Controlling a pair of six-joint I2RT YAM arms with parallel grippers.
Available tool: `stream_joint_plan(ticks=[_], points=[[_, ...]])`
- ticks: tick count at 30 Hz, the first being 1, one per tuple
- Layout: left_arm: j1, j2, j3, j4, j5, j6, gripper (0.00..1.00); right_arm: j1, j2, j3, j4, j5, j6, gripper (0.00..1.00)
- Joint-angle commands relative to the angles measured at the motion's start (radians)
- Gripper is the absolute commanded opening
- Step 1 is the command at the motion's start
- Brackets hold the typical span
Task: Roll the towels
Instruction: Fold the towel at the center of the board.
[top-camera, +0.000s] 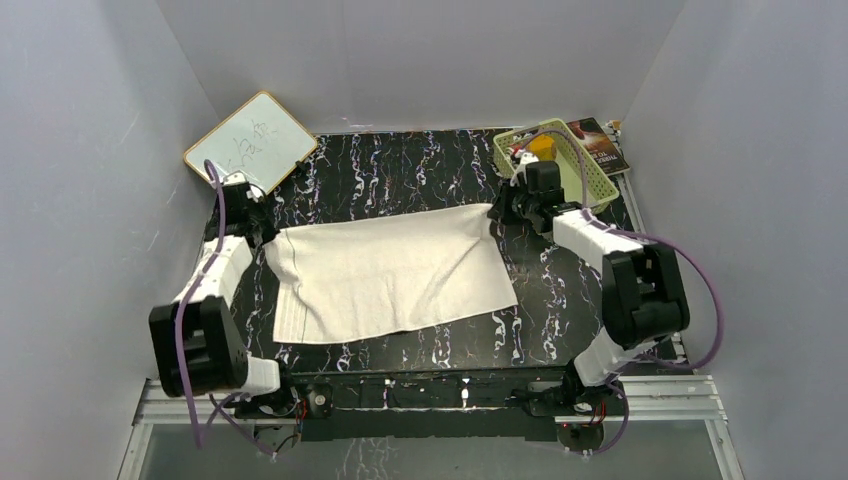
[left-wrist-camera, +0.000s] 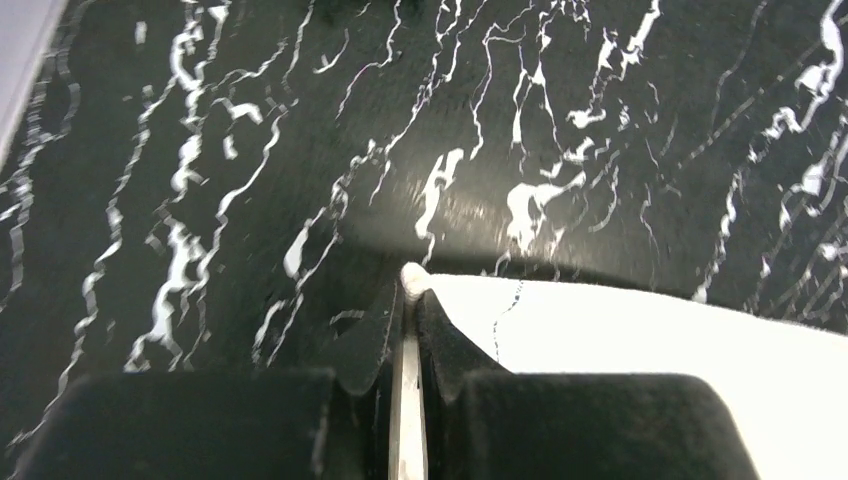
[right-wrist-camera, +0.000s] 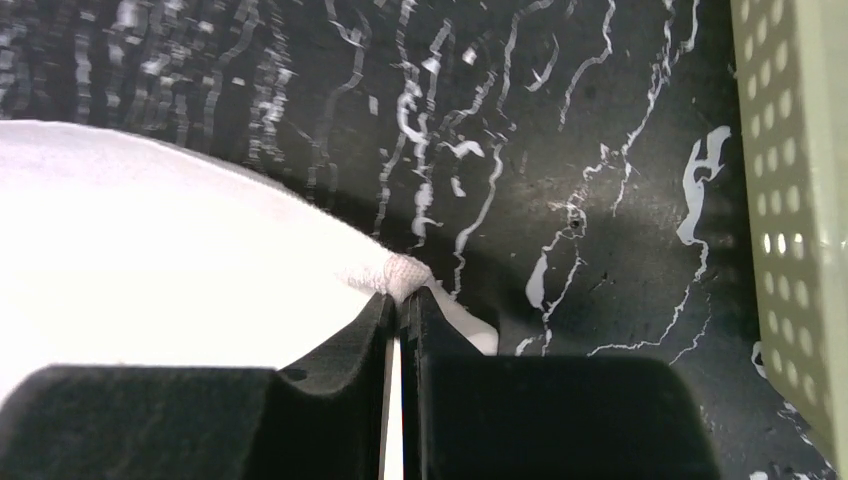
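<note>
Corners at the far edge of the cream towel (top-camera: 390, 275), not yet flat on the table (top-camera: 560, 290), sit clenched in our left gripper (left-wrist-camera: 410, 300) and right gripper (right-wrist-camera: 402, 300), so we judge rolling not yet begun: next, the 2 must draw that edge away from us evenly to lay the towel flat.

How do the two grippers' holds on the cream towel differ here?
The left gripper pinches the cream-white terry towel's far left corner, the right gripper its far right corner. The left gripper sits near the white whiteboard, the right beside the pale green perforated basket. Both are shut on it.
</note>
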Motion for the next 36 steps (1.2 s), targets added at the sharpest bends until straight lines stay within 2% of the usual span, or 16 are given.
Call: stream_joint_plan(ticks=[1, 4, 9, 18, 25, 30, 36], points=[[0.005, 0.152, 0.075, 0.221, 0.018, -0.037, 0.00, -0.003, 0.100, 0.094, 0.129, 0.036, 0.008, 0.00], [0.005, 0.254, 0.145, 0.258, 0.027, -0.005, 0.00, -0.010, 0.182, 0.172, 0.114, 0.063, -0.006, 0.00], [0.006, 0.394, 0.294, 0.224, 0.041, 0.073, 0.00, -0.015, 0.328, 0.331, 0.053, 0.093, -0.053, 0.00], [0.006, 0.520, 0.423, 0.278, 0.080, 0.173, 0.00, -0.019, 0.456, 0.509, -0.017, 0.182, -0.138, 0.00], [0.020, 0.499, 0.364, 0.384, 0.118, 0.213, 0.00, -0.019, 0.466, 0.535, 0.015, 0.227, -0.223, 0.00], [0.025, 0.482, 0.342, 0.400, 0.145, 0.210, 0.00, -0.018, 0.413, 0.478, 0.081, 0.243, -0.252, 0.00], [0.025, 0.398, 0.222, 0.477, 0.159, 0.169, 0.00, -0.013, 0.341, 0.367, 0.130, 0.199, -0.254, 0.00]])
